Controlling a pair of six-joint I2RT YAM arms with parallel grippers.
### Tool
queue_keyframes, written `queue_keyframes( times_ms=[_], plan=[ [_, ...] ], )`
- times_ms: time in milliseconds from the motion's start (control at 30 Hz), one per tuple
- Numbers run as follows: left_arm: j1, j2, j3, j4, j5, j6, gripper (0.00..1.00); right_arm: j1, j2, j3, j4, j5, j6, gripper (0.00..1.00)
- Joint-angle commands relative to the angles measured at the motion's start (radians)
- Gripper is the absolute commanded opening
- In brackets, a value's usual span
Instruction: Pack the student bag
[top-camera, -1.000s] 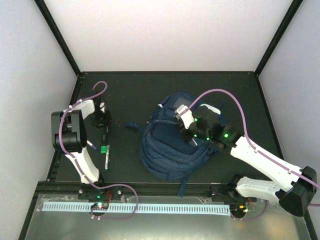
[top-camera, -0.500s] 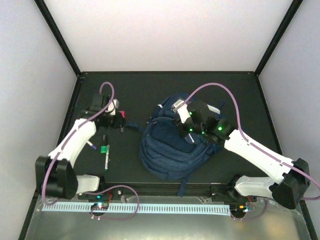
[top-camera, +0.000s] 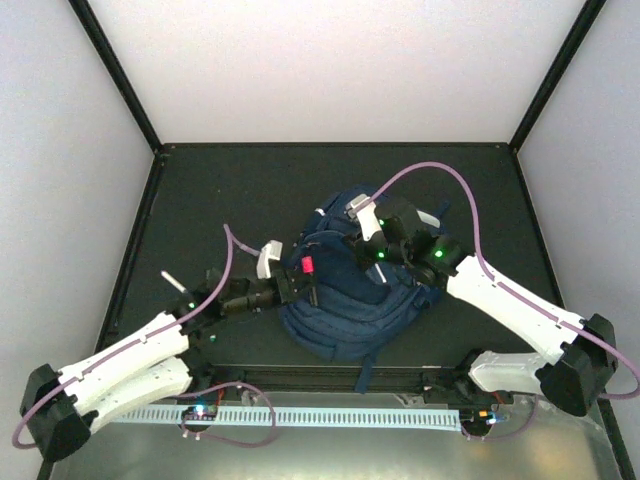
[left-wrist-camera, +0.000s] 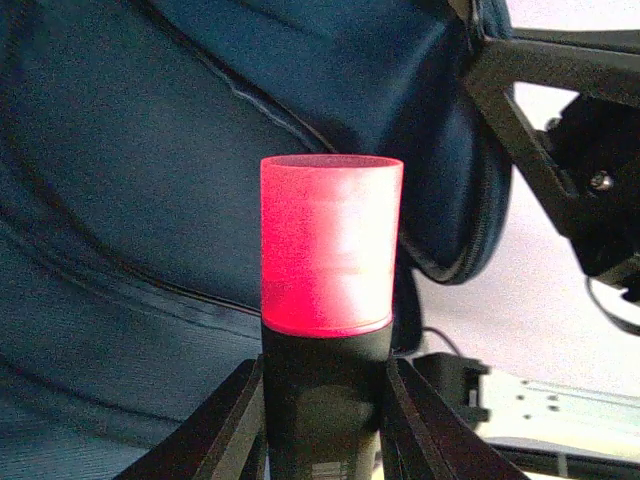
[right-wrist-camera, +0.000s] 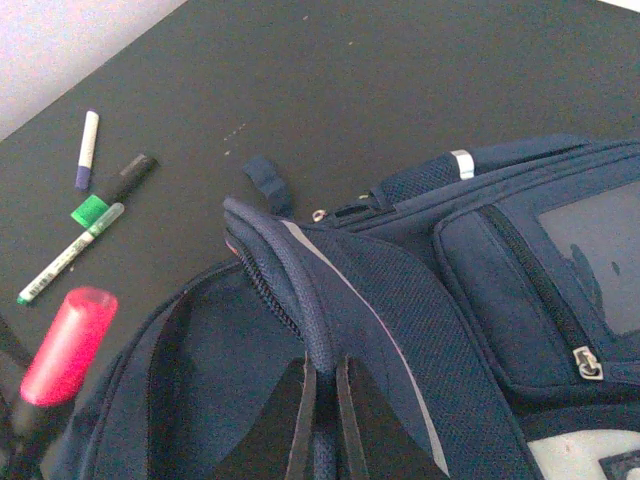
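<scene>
The student bag (top-camera: 340, 305), navy blue, lies in the middle of the dark table. My right gripper (top-camera: 372, 262) is shut on the zipper edge of its flap (right-wrist-camera: 330, 290) and holds the flap up, so the main opening gapes. My left gripper (top-camera: 293, 287) is at the bag's left edge, shut on a black marker with a red cap (left-wrist-camera: 330, 250). The cap points up over the opening (right-wrist-camera: 68, 345). In the left wrist view the fingers (left-wrist-camera: 230, 420) press both sides of the marker's black body, with the bag's fabric (left-wrist-camera: 150, 150) behind it.
Three pens lie on the table left of the bag: a black marker with a green cap (right-wrist-camera: 115, 190), a thin white pen (right-wrist-camera: 70, 253) and a short white and purple one (right-wrist-camera: 87, 150). A strap end (right-wrist-camera: 266, 180) lies near the bag's top.
My left arm has swung from the table's far left to the bag, carrying the red-capped marker. My right gripper has kept its hold on the flap and hardly moved.
</scene>
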Motion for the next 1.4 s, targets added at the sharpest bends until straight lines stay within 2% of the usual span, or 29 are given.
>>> queue_keyframes(
  times_ms=[0,100,133,233,367,567,867,967,1000,1067,1200,1267,1367],
  plan=[
    [-0.084,0.016,-0.027,0.27,-0.131,-0.238,0.26,-0.011,-0.017,0.016,0.137,0.003,0.033,0.02],
    [-0.125,0.056,-0.051,0.366,-0.198,-0.346,0.27,-0.012,-0.029,0.017,0.143,-0.009,0.022,0.02],
    [-0.139,0.069,-0.061,0.392,-0.23,-0.428,0.27,-0.011,-0.039,0.014,0.147,-0.016,0.013,0.02],
    [-0.205,0.094,-0.08,0.481,-0.365,-0.532,0.28,-0.01,-0.07,-0.016,0.183,-0.025,-0.001,0.02],
    [-0.278,0.128,-0.065,0.44,-0.532,-0.677,0.27,-0.011,-0.09,-0.026,0.185,-0.011,-0.004,0.02],
    [-0.288,0.259,-0.056,0.592,-0.578,-0.773,0.24,-0.009,-0.122,-0.056,0.21,-0.034,-0.023,0.02],
    [-0.283,0.473,0.09,0.625,-0.568,-0.817,0.23,-0.011,-0.166,-0.074,0.228,-0.079,-0.086,0.02],
    [-0.27,0.57,0.089,0.711,-0.565,-0.841,0.24,-0.01,-0.197,-0.098,0.252,-0.084,-0.103,0.02],
    [-0.262,0.591,0.086,0.754,-0.558,-0.831,0.28,-0.01,-0.204,-0.105,0.254,-0.052,-0.096,0.02],
    [-0.245,0.615,0.1,0.782,-0.523,-0.81,0.46,-0.011,-0.21,-0.108,0.235,0.003,-0.104,0.02],
    [-0.243,0.566,0.148,0.573,-0.504,-0.798,0.92,-0.01,-0.213,-0.104,0.197,0.036,-0.147,0.02],
    [-0.243,0.526,0.149,0.512,-0.533,-0.77,0.96,-0.01,-0.215,-0.107,0.196,0.05,-0.145,0.02],
    [-0.243,0.454,0.156,0.43,-0.569,-0.722,0.94,-0.011,-0.225,-0.119,0.219,0.09,-0.125,0.02]
  ],
)
